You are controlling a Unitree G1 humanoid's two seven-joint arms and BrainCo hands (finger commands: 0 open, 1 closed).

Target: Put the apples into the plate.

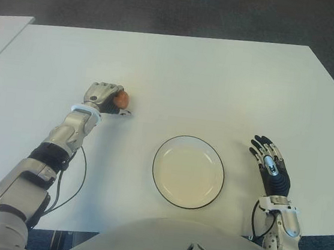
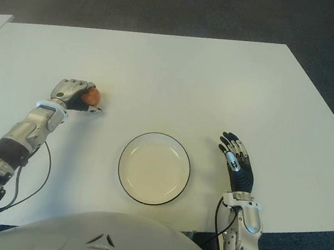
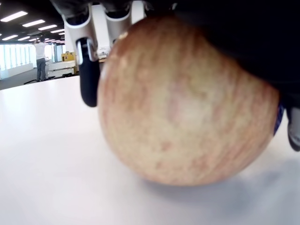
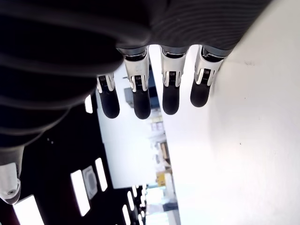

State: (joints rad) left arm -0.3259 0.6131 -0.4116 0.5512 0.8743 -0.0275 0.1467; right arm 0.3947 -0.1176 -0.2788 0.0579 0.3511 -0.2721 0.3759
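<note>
Apple [image 1: 121, 99] — on the table [image 1: 220, 83], up-left of the empty plate [image 1: 186, 193], left hand [image 1: 103, 95] curled around it. Right hand [image 1: 271, 167] beside plate, fingers extended, empty. Risk: round fruit rolling free — partial wrap.

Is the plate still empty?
Empty. The plate shows only bare surface; the one visible apple sits on the table, in the left hand.

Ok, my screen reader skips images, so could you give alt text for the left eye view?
The left hand grasps an apple on the white table, left of an empty plate. The right hand shows open, right of the plate.
</note>
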